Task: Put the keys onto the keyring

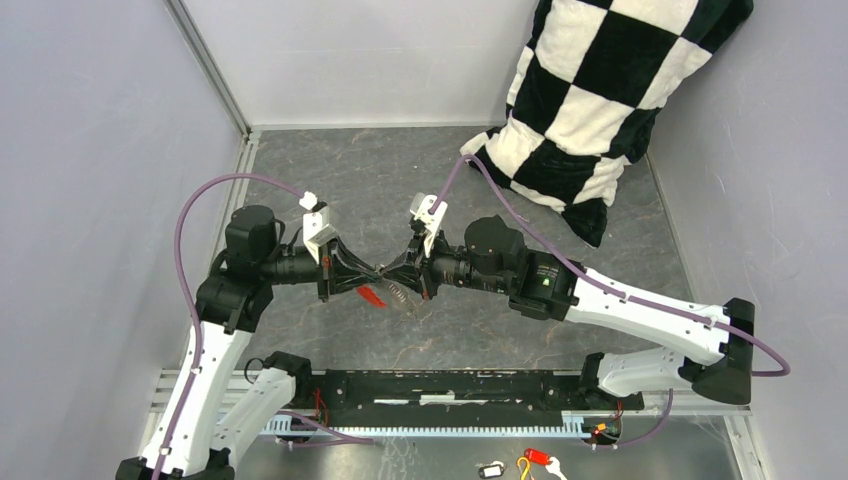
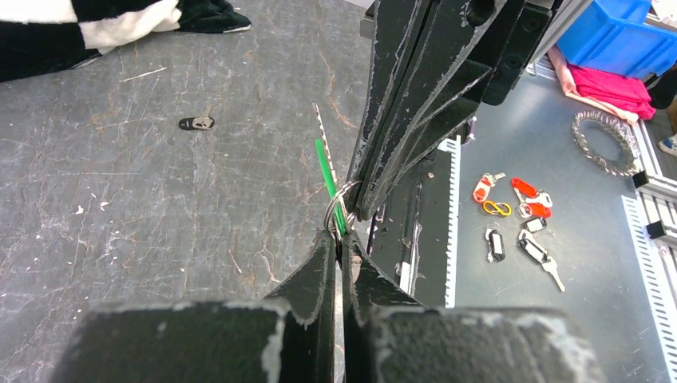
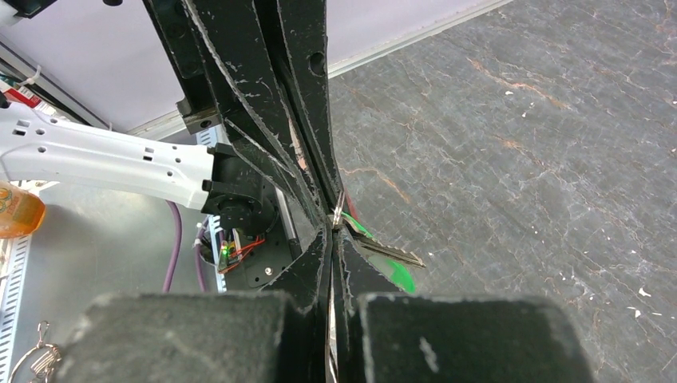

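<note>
My two grippers meet tip to tip above the middle of the table. The left gripper (image 1: 372,279) (image 2: 342,239) is shut on the keyring (image 2: 338,209) (image 3: 338,207), a small silvery ring. The right gripper (image 1: 405,272) (image 3: 331,233) is shut on the same keyring from the other side. A bright green key (image 2: 325,169) (image 3: 397,274) and a toothed metal key blade (image 3: 393,254) stick out from the ring. The red key (image 1: 372,295) hangs just under the left fingertips. A small dark tag lies alone on the table.
A black-and-white checked pillow (image 1: 600,100) leans in the far right corner. Several spare tags and keys (image 2: 519,207) and a chain loop (image 2: 604,142) lie on the metal shelf past the table's near edge, next to a blue bin (image 2: 615,36).
</note>
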`<state>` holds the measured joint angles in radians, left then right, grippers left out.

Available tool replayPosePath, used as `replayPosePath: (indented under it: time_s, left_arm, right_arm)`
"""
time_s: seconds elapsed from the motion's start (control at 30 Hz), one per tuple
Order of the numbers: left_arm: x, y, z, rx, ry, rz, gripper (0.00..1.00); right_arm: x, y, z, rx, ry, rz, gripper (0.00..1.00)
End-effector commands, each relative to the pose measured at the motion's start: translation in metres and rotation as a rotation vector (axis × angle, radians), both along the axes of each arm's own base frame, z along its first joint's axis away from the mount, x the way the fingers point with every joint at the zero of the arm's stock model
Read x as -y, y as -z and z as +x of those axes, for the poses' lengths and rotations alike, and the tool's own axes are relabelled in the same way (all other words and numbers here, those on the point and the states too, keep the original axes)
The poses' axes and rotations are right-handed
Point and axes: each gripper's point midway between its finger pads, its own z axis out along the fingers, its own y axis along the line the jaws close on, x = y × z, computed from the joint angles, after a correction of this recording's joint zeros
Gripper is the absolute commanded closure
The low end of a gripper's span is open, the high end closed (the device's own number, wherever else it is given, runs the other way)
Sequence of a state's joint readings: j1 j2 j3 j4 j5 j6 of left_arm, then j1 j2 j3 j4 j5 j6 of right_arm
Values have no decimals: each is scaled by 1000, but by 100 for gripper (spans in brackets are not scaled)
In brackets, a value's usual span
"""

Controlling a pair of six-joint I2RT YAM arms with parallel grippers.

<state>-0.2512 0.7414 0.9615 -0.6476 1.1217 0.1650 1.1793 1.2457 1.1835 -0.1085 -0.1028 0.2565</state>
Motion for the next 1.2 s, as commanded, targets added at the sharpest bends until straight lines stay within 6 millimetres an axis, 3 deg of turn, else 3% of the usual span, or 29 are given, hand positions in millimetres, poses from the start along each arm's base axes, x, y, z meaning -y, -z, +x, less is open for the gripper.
replayPosePath:
  time_s: [0.0, 0.63, 1.17]
  left_arm:
    - [1, -9, -3, 39, 3, -19, 98]
    - [0, -24, -34, 164, 111, -67, 98]
    - [-3, -31, -47, 317, 154, -77, 98]
  right_arm:
    - [5, -42, 2, 55, 33, 104, 100]
    - [22, -23, 8, -7, 68, 82, 100]
    - [17, -1, 11, -102, 24, 11, 100]
